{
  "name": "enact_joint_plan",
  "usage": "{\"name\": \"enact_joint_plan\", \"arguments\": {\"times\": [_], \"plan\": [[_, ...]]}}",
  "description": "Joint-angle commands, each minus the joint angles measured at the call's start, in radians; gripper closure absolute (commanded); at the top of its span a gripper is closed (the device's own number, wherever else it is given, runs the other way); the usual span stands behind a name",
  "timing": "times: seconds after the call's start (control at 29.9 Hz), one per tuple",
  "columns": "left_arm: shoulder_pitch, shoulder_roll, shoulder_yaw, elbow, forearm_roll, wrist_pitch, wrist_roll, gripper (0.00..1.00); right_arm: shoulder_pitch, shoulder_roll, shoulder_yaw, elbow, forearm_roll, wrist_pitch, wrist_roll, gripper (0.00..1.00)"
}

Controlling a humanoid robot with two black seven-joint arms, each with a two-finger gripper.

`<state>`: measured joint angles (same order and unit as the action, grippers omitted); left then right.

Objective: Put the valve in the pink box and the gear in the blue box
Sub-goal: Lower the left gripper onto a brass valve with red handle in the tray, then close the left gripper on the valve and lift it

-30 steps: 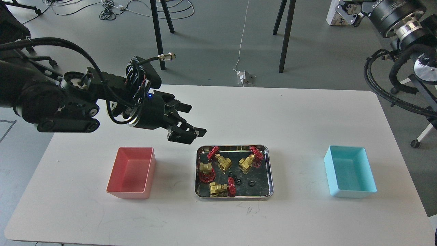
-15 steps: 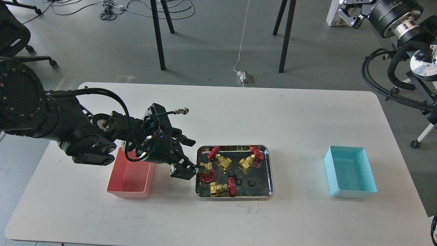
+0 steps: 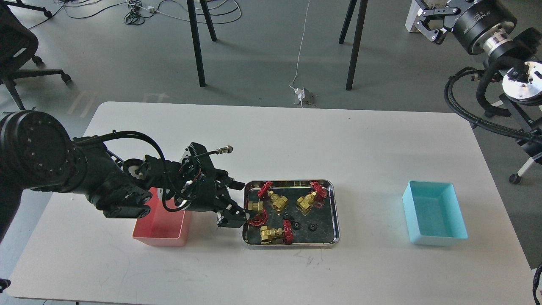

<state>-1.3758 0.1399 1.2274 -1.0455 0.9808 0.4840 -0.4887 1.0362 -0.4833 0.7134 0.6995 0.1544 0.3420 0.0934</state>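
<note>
The left arm reaches in low across the table (image 3: 271,140), its bulk passing over the back part of the pink box (image 3: 163,224) so that only the box's front wall and part of its floor show. The left gripper (image 3: 239,209) sits right at the left rim of the steel tray (image 3: 334,212), which stands in the middle of the table between the two bins.

The valve (image 3: 256,212) nearest that rim lies just at the gripper's tip: its brass body points left toward the fingers and its red handwheel lies just in front of the body. One finger (image 3: 237,185) juts out above and behind the valve, near the tray's back-left corner; the other finger (image 3: 230,219) comes in lower, at the tray's edge, its tip touching or nearly touching the brass body. So the fingers stand spread, with the valve's left end lying at their mouth. Whether either finger actually presses on it I cannot tell from here.

Three more valves are in the tray: one just right of the first, one toward the back right corner, one along the front edge. The gear (image 3: 312,227) lies on the tray floor with two others like it, all small and dark, clustered right of the front valve.

The blue box (image 3: 436,231) stands well apart at the right end of the table. The right gripper (image 3: 428,23) hangs far off at the top right, beyond the table; its fingers stand open.
</note>
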Motion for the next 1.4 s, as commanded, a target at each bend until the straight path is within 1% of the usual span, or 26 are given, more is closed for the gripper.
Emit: {"name": "enact_joint_plan", "arguments": {"times": [0.0, 0.1, 0.27, 0.43, 0.77, 1.04, 1.07, 1.14, 1.37], "plan": [[0.009, -0.016, -0.006, 0.001, -0.001, -0.004, 0.000, 0.18, -0.007, -0.001, 0.000, 0.002, 0.001, 0.000, 0.000, 0.00], [0.012, -0.016, -0.014, 0.001, -0.002, -0.007, 0.000, 0.23, -0.013, -0.001, 0.000, 0.002, 0.001, 0.000, 0.000, 0.00], [0.023, -0.016, -0.026, 0.005, -0.002, -0.009, 0.000, 0.27, -0.022, 0.000, 0.000, 0.002, 0.001, 0.000, 0.000, 0.00], [0.040, -0.016, -0.028, 0.032, -0.001, -0.007, 0.000, 0.39, -0.031, 0.000, 0.000, 0.002, 0.001, 0.000, 0.000, 0.00], [0.064, -0.017, -0.028, 0.053, 0.001, -0.005, 0.000, 0.46, -0.044, -0.001, 0.000, 0.002, 0.001, 0.000, 0.002, 0.00], [0.069, -0.020, -0.028, 0.064, 0.001, -0.005, 0.000, 0.56, -0.062, 0.000, 0.001, 0.005, 0.001, 0.000, 0.002, 0.00], [0.069, -0.023, -0.028, 0.064, 0.001, -0.005, 0.000, 0.58, -0.062, 0.000, 0.001, 0.005, 0.001, 0.002, 0.002, 0.00], [0.069, -0.025, -0.028, 0.064, 0.001, -0.002, 0.000, 0.66, -0.064, 0.000, 0.001, 0.003, 0.001, 0.002, 0.002, 0.00], [0.067, -0.025, -0.038, 0.064, -0.001, 0.001, 0.000, 0.82, -0.062, 0.000, 0.001, 0.002, 0.001, 0.000, 0.002, 0.00]]}}
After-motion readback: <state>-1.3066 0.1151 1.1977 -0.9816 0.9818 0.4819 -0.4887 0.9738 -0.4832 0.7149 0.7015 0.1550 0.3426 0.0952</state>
